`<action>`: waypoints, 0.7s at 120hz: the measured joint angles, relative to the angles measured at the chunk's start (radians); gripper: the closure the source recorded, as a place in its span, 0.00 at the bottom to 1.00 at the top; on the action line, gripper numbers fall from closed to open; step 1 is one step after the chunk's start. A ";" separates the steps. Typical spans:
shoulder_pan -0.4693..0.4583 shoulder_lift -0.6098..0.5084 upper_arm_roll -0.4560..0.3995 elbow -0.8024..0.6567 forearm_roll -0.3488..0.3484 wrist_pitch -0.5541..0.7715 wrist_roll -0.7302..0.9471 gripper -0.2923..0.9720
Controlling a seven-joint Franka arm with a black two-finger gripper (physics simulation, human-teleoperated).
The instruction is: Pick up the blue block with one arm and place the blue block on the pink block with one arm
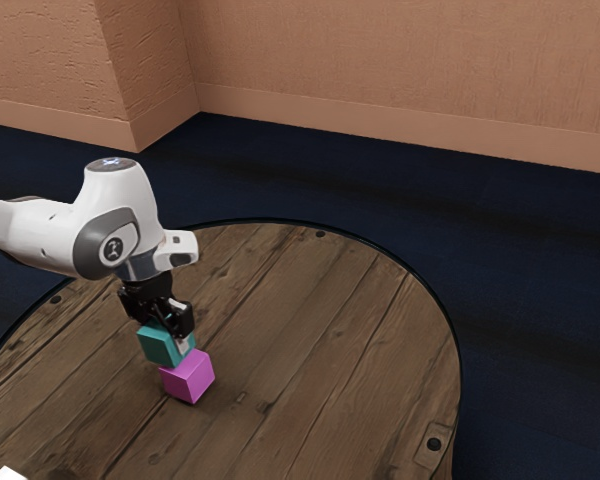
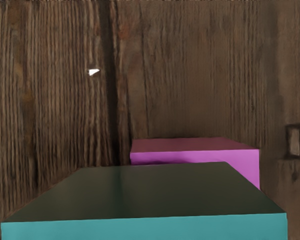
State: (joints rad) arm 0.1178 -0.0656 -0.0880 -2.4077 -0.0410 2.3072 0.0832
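— Pincer point(image 1: 166, 322), what state?
— Pinching the blue block point(image 1: 158, 346) from two sides, just beside and slightly above the pink block point(image 1: 188, 377); touching or not, I cannot tell.
— Room around?
— Both well inside the table point(image 1: 360, 320) rim; bare planks spread toward the exterior view's right.

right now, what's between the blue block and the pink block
Nothing: in the exterior view the blue block overlaps the pink block, with no gap showing.
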 joint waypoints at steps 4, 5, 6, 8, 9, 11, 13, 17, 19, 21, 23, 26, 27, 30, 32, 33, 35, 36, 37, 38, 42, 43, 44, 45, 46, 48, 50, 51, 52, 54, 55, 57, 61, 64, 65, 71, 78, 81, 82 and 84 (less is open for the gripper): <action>0.001 -0.001 -0.003 0.000 0.000 0.000 -0.001 0.45; 0.001 -0.002 -0.004 -0.001 0.000 0.000 -0.001 0.45; 0.001 -0.002 -0.005 -0.001 0.000 0.000 -0.001 0.45; 0.002 -0.002 -0.007 -0.001 0.000 0.000 -0.002 0.45; 0.003 -0.002 -0.009 -0.001 0.000 0.000 -0.002 0.45; 0.003 -0.003 -0.012 -0.001 0.000 0.000 -0.002 0.45; 0.003 -0.003 -0.014 -0.001 0.000 0.000 -0.003 0.45; 0.001 -0.003 -0.018 -0.001 0.000 0.000 -0.003 0.45; 0.000 -0.003 -0.019 -0.001 0.000 0.000 -0.004 0.45; -0.001 -0.003 -0.019 -0.001 0.000 0.000 -0.004 0.45; -0.002 -0.003 -0.020 -0.001 0.000 0.000 -0.004 0.45; -0.002 -0.003 -0.022 -0.001 0.000 0.000 -0.005 0.45; -0.002 -0.003 -0.022 -0.001 0.000 0.000 -0.005 0.45; -0.003 -0.003 -0.023 -0.002 0.000 0.000 -0.005 0.45; -0.003 -0.003 -0.023 -0.004 0.000 0.000 -0.006 0.45; -0.003 -0.003 -0.023 -0.005 0.000 0.000 -0.006 0.45; -0.003 -0.003 -0.024 -0.006 0.000 0.000 -0.006 0.45; -0.002 -0.003 -0.024 -0.006 0.000 0.000 -0.006 0.45; -0.002 -0.003 -0.024 -0.006 0.000 0.000 -0.006 0.45; -0.002 -0.002 -0.024 -0.007 0.000 0.000 -0.007 0.45; -0.001 -0.003 -0.024 -0.008 0.000 0.000 -0.007 0.45; -0.001 -0.003 -0.024 -0.009 0.000 0.000 -0.007 0.45; -0.001 -0.003 -0.024 -0.009 0.000 0.000 -0.007 0.45; -0.001 -0.003 -0.024 -0.010 0.000 0.001 -0.007 0.45; 0.000 -0.003 -0.024 -0.010 0.000 0.001 -0.008 0.45; 0.001 -0.003 -0.025 -0.011 0.000 0.001 -0.008 0.45; 0.002 -0.003 -0.027 -0.011 0.000 0.002 -0.008 0.45; 0.003 -0.003 -0.028 -0.011 0.000 0.002 -0.008 0.45; 0.003 -0.003 -0.028 -0.011 0.000 0.002 -0.008 0.45; 0.003 -0.004 -0.030 -0.011 0.000 0.003 -0.008 0.45; 0.004 -0.004 -0.031 -0.011 0.000 0.003 -0.009 0.45; 0.005 -0.004 -0.033 -0.011 0.000 0.004 -0.009 0.45; 0.003 -0.005 -0.036 -0.012 -0.001 0.004 -0.010 0.45; 0.003 -0.005 -0.040 -0.012 -0.001 0.005 -0.010 0.45; 0.003 -0.006 -0.041 -0.012 -0.001 0.005 -0.011 0.45; 0.000 -0.006 -0.046 -0.012 -0.001 0.006 -0.012 0.45; -0.001 -0.006 -0.051 -0.014 -0.001 0.007 -0.014 0.45; -0.002 -0.006 -0.053 -0.014 -0.002 0.007 -0.015 0.45; -0.002 -0.006 -0.053 -0.014 -0.002 0.007 -0.015 0.45; -0.002 -0.006 -0.053 -0.014 -0.002 0.007 -0.016 0.45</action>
State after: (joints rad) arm 0.1155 -0.0715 -0.1415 -2.4221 -0.0433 2.3147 0.0674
